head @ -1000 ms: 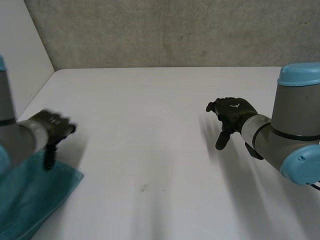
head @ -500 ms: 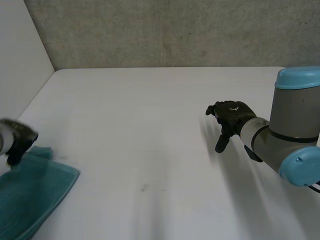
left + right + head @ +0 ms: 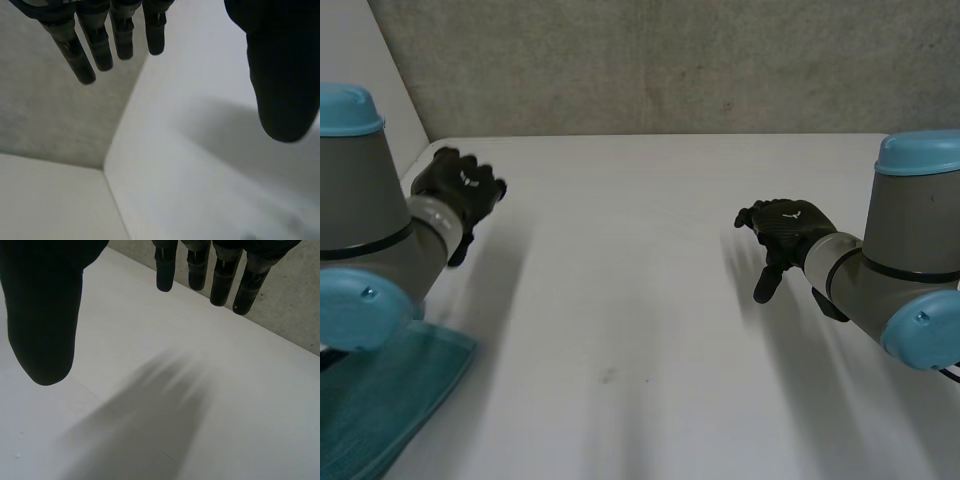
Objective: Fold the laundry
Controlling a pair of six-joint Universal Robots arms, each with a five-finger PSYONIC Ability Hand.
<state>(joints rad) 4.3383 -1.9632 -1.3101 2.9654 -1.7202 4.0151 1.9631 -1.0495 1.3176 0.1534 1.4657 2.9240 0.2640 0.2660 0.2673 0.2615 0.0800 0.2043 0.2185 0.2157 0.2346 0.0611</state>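
Note:
A teal cloth (image 3: 380, 400) lies folded at the near left of the white table (image 3: 640, 300), partly hidden under my left arm. My left hand (image 3: 463, 188) hovers above the table's far left, well beyond the cloth, open with straight fingers (image 3: 80, 55) and thumb (image 3: 282, 75) holding nothing. My right hand (image 3: 785, 232) hangs over the right half of the table, open too, its fingers (image 3: 220, 280) and thumb (image 3: 45, 315) spread above bare tabletop.
A grey wall (image 3: 650, 60) runs behind the table and a white side wall (image 3: 360, 110) closes its left. The table's far left corner (image 3: 105, 167) lies beyond my left fingertips. A small dark speck (image 3: 608, 376) marks the tabletop near the middle.
My left hand has left the teal cloth at the near left and swung up and away to the table's far left. The right hand has stayed in place.

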